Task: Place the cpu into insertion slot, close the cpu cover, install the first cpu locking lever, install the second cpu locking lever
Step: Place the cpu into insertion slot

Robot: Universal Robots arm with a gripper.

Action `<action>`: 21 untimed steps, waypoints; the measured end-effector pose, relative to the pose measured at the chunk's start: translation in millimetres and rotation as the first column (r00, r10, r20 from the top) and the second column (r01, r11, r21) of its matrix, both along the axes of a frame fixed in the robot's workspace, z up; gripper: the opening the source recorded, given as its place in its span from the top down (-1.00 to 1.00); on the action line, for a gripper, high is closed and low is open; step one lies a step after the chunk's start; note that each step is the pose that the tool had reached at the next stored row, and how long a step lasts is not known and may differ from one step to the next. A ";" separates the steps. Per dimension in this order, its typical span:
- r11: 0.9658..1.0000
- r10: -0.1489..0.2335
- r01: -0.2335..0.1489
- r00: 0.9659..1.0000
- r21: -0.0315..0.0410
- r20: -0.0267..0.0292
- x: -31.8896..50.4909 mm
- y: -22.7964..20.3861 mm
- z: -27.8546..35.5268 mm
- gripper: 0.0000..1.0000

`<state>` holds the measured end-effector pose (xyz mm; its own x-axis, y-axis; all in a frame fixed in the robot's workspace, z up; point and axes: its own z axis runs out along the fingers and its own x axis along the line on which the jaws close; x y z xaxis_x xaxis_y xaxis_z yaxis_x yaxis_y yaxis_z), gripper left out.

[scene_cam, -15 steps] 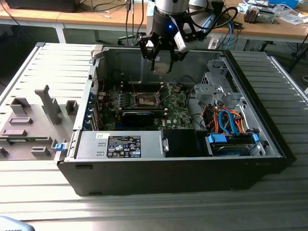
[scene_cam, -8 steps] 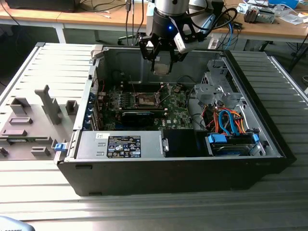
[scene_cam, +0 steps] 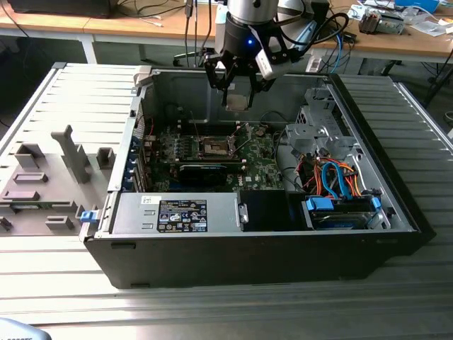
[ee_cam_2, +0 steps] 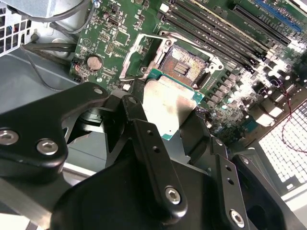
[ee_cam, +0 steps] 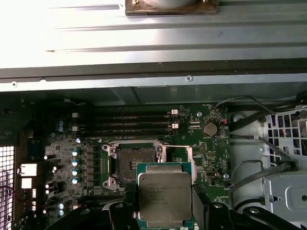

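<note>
One chip in the air, nothing seated yet. The gripper (scene_cam: 237, 91) hangs inside the open computer case (scene_cam: 212, 263), which lies on the ribbed metal counter (scene_cam: 212, 312). Its black fingers (ee_cam_2: 149, 143) are clamped on the cpu (ee_cam: 164, 199) by opposite edges, silvery top facing up and roughly level. In both wrist views the cpu sits above and just to one side of the insertion slot (ee_cam: 133, 160), well clear of the board and not touching it. The slot lies near the middle of the motherboard (scene_cam: 263, 173), toward the case's far wall, bare, with its contact field exposed. The cpu cover (ee_cam: 188, 163) is flipped open beside the slot, a thin silver frame partly hidden behind the chip. Judged step: the first one, placing the cpu; cover and both levers look undone. Seating it would call for centring the chip over the slot, squaring its edges to the slot's frame, and a level, gentle descent.
</note>
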<state>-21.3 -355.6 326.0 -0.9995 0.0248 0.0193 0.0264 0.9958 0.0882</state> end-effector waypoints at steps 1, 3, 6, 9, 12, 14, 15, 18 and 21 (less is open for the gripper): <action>1.000 0.000 0.000 1.000 0.000 0.000 0.0 0.0 -0.3 -0.08; 1.000 0.000 0.000 1.000 0.000 0.000 0.0 0.0 -0.8 -0.08; 1.000 0.000 0.000 1.000 0.000 0.000 0.0 0.0 -1.6 -0.08; 1.000 0.000 0.000 1.000 0.000 0.000 0.0 0.0 -2.4 -0.08; 1.000 0.000 0.000 1.000 0.000 0.000 0.0 0.0 -3.1 -0.08; 1.000 0.000 0.000 1.000 0.000 0.000 0.0 0.0 -3.6 -0.08; 1.000 0.000 0.000 1.000 0.000 0.000 0.0 0.0 -3.8 -0.08; 1.000 0.000 0.000 1.000 0.000 0.000 0.0 0.0 -5.7 -0.08; 1.000 0.000 0.000 1.000 0.000 0.000 0.0 0.0 -6.5 -0.08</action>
